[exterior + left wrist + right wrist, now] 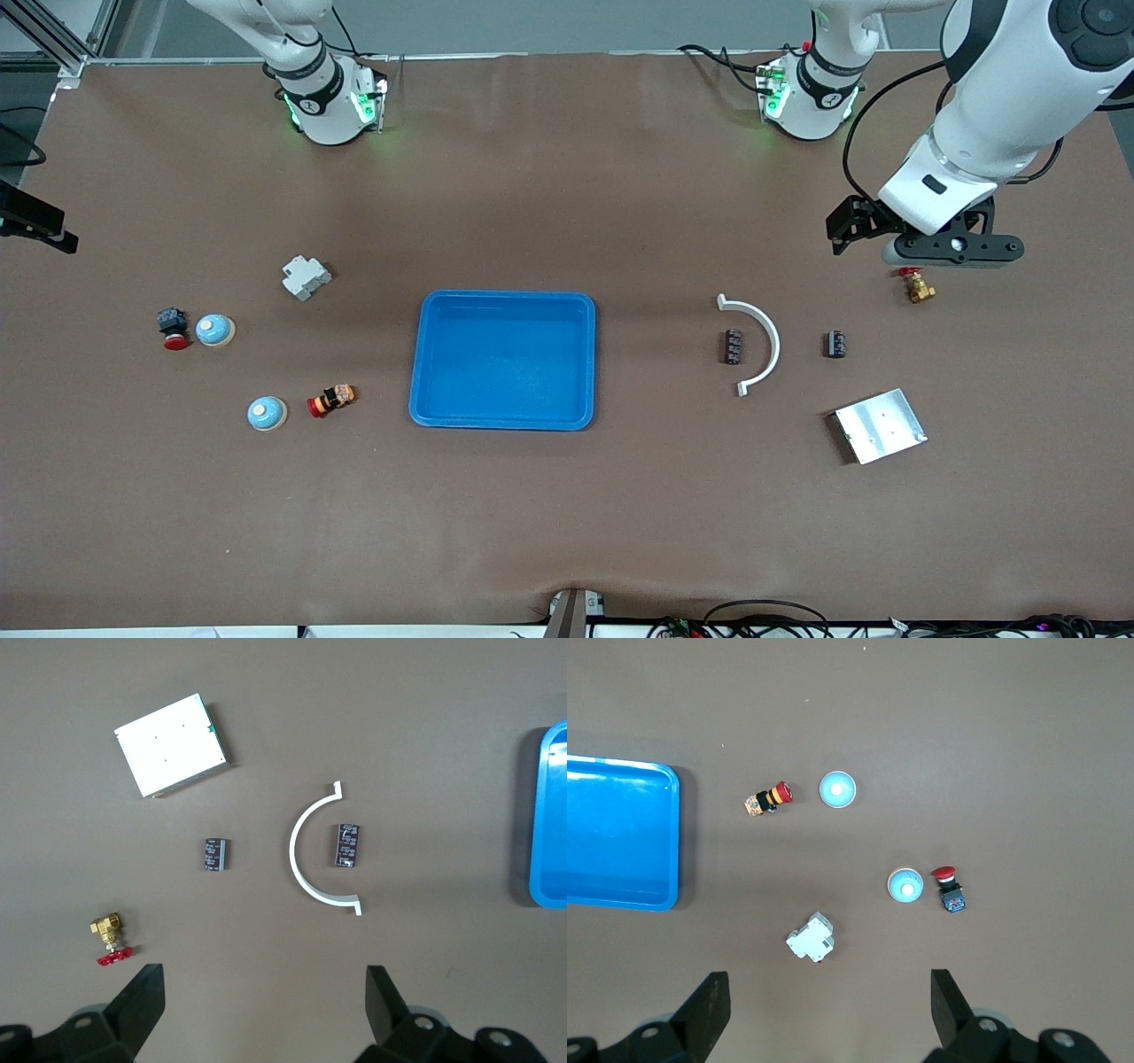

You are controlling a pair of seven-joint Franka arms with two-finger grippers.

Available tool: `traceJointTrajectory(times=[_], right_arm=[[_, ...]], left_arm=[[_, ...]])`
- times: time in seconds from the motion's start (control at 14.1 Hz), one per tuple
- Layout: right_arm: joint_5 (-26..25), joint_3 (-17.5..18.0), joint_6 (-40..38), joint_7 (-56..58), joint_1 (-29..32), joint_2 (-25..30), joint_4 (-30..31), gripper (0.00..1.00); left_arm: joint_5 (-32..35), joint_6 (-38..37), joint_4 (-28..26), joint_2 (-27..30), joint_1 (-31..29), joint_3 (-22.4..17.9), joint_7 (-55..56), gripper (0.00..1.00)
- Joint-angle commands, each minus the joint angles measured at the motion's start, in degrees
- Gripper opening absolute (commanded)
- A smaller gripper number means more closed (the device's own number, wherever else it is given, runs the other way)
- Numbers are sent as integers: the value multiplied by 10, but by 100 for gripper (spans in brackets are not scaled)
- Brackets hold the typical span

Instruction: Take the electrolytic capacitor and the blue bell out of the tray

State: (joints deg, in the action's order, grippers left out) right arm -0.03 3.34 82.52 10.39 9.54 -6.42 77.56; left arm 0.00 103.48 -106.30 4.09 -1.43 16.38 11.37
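High front camera, two downward wrist cameras

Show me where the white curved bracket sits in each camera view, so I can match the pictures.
Front view: the white curved bracket lies on the table toward the left arm's end, between two small dark capacitors.
Left wrist view: the bracket is near the middle, curving around one capacitor.
Right wrist view: not in it.
Shared landmark: the blue tray, whose edge also shows in the left wrist view and in the right wrist view.

One capacitor (733, 346) is hemmed by the white arc (760, 344); the other capacitor (836, 344) and both bells (215, 330) (267, 414) are approachable from above.
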Motion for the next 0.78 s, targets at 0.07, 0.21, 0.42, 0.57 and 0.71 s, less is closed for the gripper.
traceJointTrajectory(times=[0.07,0.21,0.42,0.57,0.71], right_arm=[[-9,3,4,2,-6,7,3,100],[-9,3,4,2,-7,6,2,100],[-5,4,-5,2,-7,10,4,100],[-5,4,-8,2,-9,11,6,100],[-6,4,-10,2,-9,11,6,100]], left_arm=[[-16,20,-36,21,-4,6,1,100],[-25,23,-43,16,-4,11,4,100],[-25,42,-52,15,-8,11,3,100],[-25,50,-61,18,-8,11,4,100],[-25,59,-66,21,-7,11,6,100]])
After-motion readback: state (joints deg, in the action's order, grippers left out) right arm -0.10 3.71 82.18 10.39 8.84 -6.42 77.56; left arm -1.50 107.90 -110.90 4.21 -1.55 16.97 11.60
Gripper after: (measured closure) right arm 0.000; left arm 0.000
